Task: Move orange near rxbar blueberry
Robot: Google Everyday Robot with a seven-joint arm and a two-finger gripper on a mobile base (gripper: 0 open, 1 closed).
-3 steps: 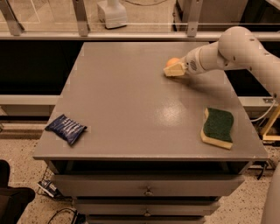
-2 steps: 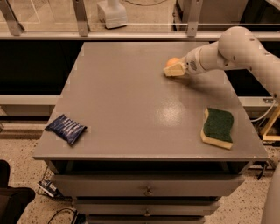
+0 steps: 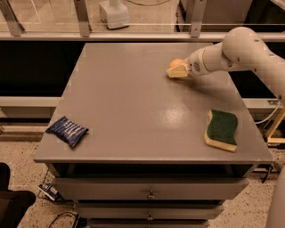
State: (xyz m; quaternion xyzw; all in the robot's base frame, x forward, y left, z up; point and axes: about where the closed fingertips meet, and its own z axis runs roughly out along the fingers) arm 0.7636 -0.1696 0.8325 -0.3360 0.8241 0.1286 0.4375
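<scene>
The orange (image 3: 175, 63) sits on the grey table (image 3: 133, 98) at the far right. Only its top shows above my gripper (image 3: 175, 70), which is right at it and covers its lower part. My white arm (image 3: 231, 51) reaches in from the right. The rxbar blueberry (image 3: 67, 130), a flat dark blue wrapper, lies at the table's front left corner, far from the orange and the gripper.
A green-and-yellow sponge (image 3: 221, 129) lies near the table's front right edge. A rail with metal posts (image 3: 83, 18) runs behind the table. Drawers (image 3: 150, 194) sit under the tabletop. A white object (image 3: 114, 13) stands on the floor beyond the rail.
</scene>
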